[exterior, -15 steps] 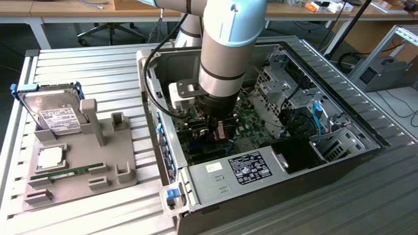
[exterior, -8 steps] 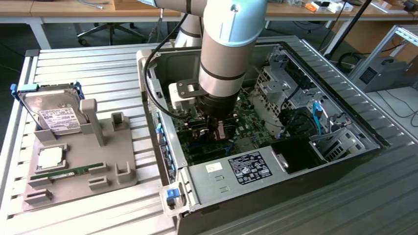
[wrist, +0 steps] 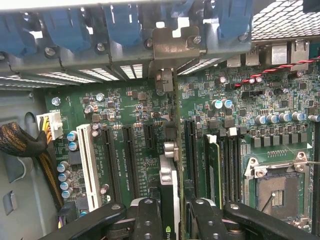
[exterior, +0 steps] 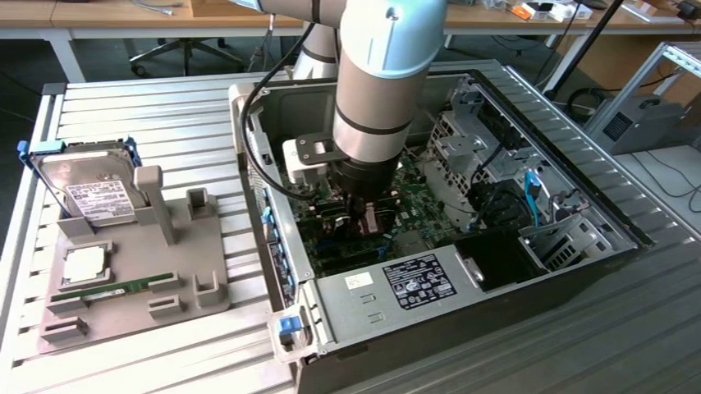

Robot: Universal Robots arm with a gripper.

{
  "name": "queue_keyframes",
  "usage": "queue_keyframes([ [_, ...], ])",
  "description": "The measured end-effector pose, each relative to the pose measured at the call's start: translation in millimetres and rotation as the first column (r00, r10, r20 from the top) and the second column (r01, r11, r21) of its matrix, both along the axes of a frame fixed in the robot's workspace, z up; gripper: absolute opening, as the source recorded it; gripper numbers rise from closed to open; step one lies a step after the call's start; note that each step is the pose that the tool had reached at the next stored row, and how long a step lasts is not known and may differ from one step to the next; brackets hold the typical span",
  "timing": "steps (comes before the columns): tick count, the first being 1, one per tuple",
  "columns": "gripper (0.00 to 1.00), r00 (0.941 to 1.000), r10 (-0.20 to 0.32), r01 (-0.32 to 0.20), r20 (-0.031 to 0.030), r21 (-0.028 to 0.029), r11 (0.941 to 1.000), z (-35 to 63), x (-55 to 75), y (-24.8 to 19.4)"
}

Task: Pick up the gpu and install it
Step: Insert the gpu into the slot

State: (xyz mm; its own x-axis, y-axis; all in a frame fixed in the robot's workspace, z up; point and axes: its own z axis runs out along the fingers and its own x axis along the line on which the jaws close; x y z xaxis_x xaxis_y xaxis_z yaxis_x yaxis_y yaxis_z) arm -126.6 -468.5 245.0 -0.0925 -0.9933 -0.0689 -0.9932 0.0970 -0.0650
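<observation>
Misalignment is the chief hazard I am facing: I am judging that if the gpu (wrist: pixel 169 200) is sitting tilted or offset from the slot (wrist: pixel 190 145) beneath it, pressing down could bend the card's edge or scrape the motherboard (wrist: pixel 225 135), and the bracket (wrist: pixel 172 50) could catch on the case's rear wall rather than seat in its opening. My gripper (wrist: pixel 172 217) is clamping the card edge-on, one black finger (wrist: pixel 147 220) on each side of the thin board. In the exterior view my arm (exterior: pixel 383 74) is reaching straight down into the open computer case (exterior: pixel 570 246), with the gripper (exterior: pixel 362 209) hanging low over the board. From the wrist, the card is appearing as a narrow upright strip running away toward the rear slot openings, dark with a pale silvery top edge and a small green logo near my fingers; its far end is meeting the silvery metal bracket. Whether its lower edge is entering the slot I cannot tell.
</observation>
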Motion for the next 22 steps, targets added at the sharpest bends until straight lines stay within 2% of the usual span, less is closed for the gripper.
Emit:
queue_keyframes([
  [13, 0.27, 1.0000, 0.000, 0.000, 0.0035, 0.0000, 1.0000, -1.3, -1.2, 0.0],
  [22, 0.27, 1.0000, 0.003, -0.003, 0.0035, -0.0001, 1.0000, -1.3, -1.5, 0.0],
])
